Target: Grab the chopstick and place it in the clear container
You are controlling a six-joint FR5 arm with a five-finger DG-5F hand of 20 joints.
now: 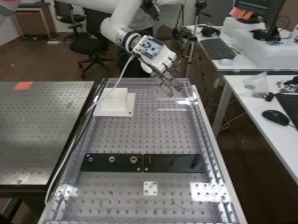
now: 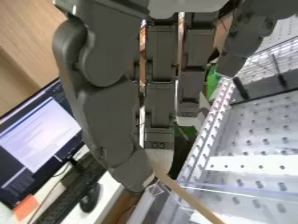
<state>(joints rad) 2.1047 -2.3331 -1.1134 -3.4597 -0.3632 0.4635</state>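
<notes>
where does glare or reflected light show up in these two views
high view: white glare patches on the perforated bench top, strongest near both sides of its near end; wrist view: a pale streak along a clear panel by the chopstick, plus a brightly glowing monitor

The chopstick was a thin, straight, plain stick of light tan; it was pinched at one end between the thumb and fingertips of the robot hand, slanting, with its bare length reaching out beyond them; it was held up over the far right corner of the surface; the clear container was see-through with straight, glinting edges, its walls hard to make out; it lay near that same far right corner, by the right edge.
</notes>
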